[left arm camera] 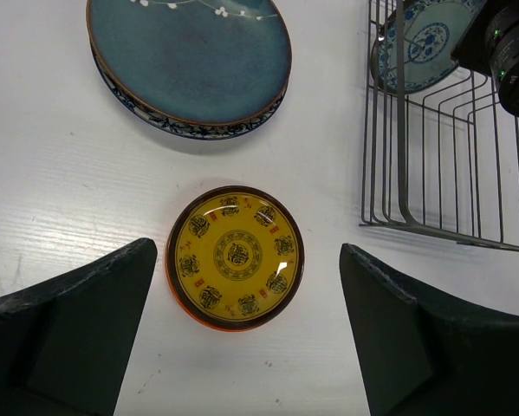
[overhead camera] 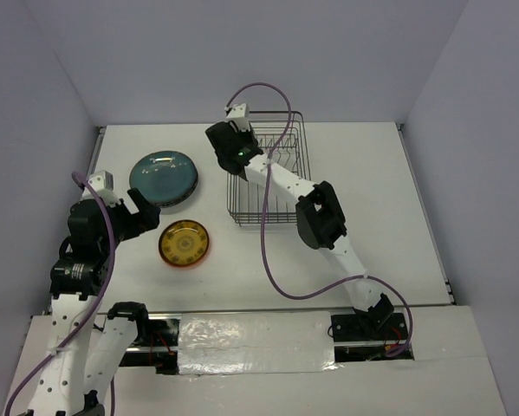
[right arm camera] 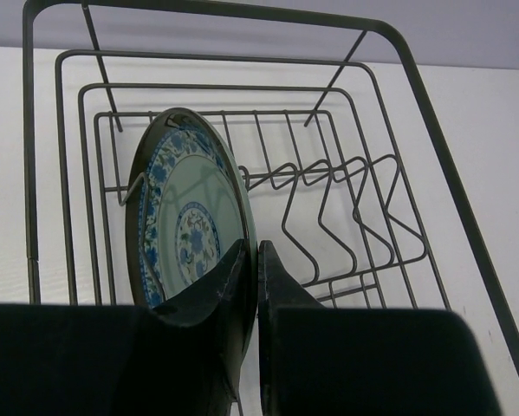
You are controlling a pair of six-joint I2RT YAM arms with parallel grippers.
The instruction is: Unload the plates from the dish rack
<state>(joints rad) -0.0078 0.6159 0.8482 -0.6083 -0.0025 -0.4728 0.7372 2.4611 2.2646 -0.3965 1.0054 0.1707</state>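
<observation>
Right hand (right arm camera: 253, 256) clamps the rim of the floral plate (right arm camera: 185, 217) upright in the dish rack (overhead camera: 246, 204) by the far edge of the table (overhead camera: 372, 243); left hand (left arm camera: 248, 260), spread apart, hovers over the small orange plate (left arm camera: 234, 256).

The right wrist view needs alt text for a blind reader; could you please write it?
The right gripper has its jaws shut on the rim of a blue floral plate upright in a wire rack, its other slots empty.
</observation>
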